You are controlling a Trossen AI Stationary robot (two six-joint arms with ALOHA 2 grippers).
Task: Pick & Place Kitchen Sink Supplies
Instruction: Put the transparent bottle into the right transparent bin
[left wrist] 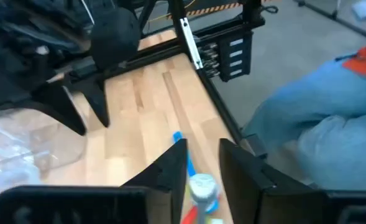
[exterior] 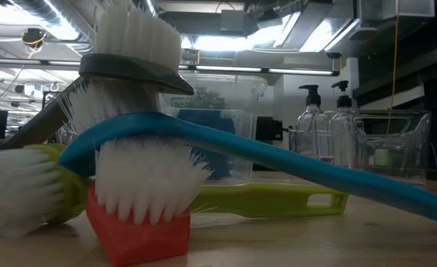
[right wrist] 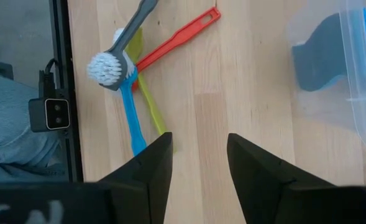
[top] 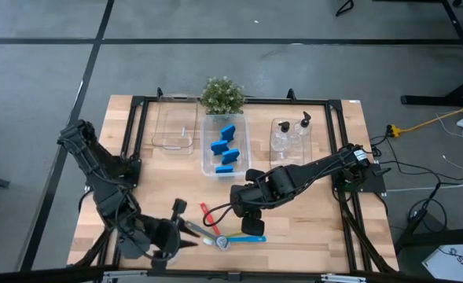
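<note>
The brushes (top: 219, 236) lie crossed at the near edge, just right of the open left gripper (top: 185, 240); the right gripper (top: 251, 226), also open, hovers beside them.

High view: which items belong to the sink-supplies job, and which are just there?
Job items:
- blue rectangular sponges in the middle bin
- clear pump-top bottles in the right bin
- red, blue, yellow-green and grey long-handled brushes, piled together

Just there:
- clear plastic bins
- green potted plant
</note>
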